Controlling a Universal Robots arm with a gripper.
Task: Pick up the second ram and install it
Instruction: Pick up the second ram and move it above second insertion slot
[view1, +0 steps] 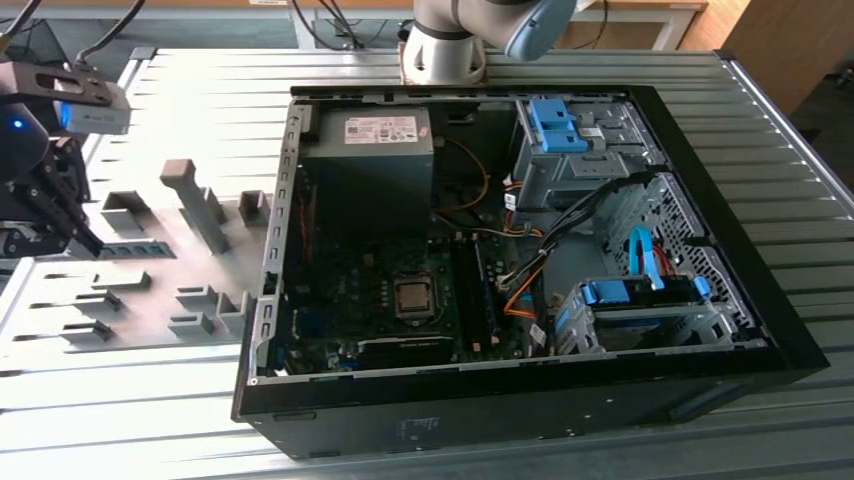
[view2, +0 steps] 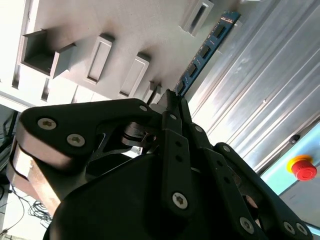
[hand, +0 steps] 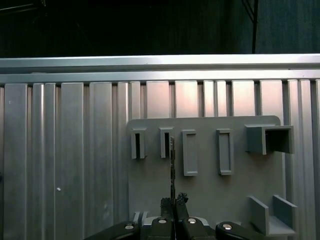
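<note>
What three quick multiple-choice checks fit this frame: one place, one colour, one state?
1. Where is the gripper?
A) over the motherboard
B) at the grey holder plate
C) over the power supply

2. What colour are the drive-bay clips?
A) blue
B) red
C) yellow

3. What is the gripper's state?
A) wide open
B) shut on a cable
C) shut on the second ram

Answers:
1 B: the exterior view puts it over the plate, on the exterior view's left of the case.
2 A: both clips are bright blue.
3 C: in both wrist views it pinches the stick's end.
</note>
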